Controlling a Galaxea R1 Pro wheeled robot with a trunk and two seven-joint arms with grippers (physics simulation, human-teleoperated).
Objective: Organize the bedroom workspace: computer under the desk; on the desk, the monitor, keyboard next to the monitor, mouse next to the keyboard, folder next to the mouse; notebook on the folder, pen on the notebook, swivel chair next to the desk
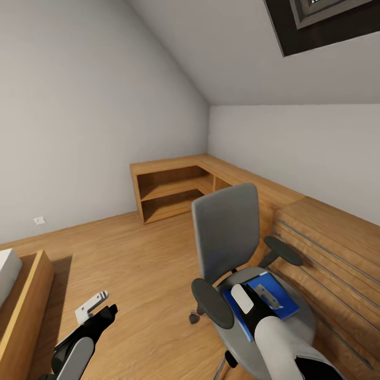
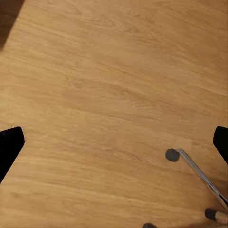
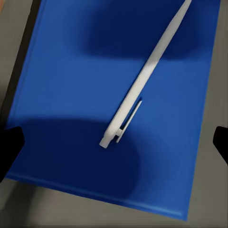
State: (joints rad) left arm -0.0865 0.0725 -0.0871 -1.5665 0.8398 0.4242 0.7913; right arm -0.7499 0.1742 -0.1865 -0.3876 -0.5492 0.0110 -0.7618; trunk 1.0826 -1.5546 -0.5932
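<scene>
Right pincer (image 3: 114, 142), jaws wide, hovers over the pen (image 3: 145, 76) lying on the blue folder (image 3: 66, 85); next, likely descend and grip the pen.

You've got one swivel chair (image 1: 228, 232) in front of you, with two black armrests (image 1: 212, 303) showing. One blue folder (image 3: 118, 95) lies on its seat, and one white pen (image 3: 145, 76) rests on that folder. Two grippers: left gripper (image 1: 97, 311), right gripper (image 1: 248, 301).
</scene>
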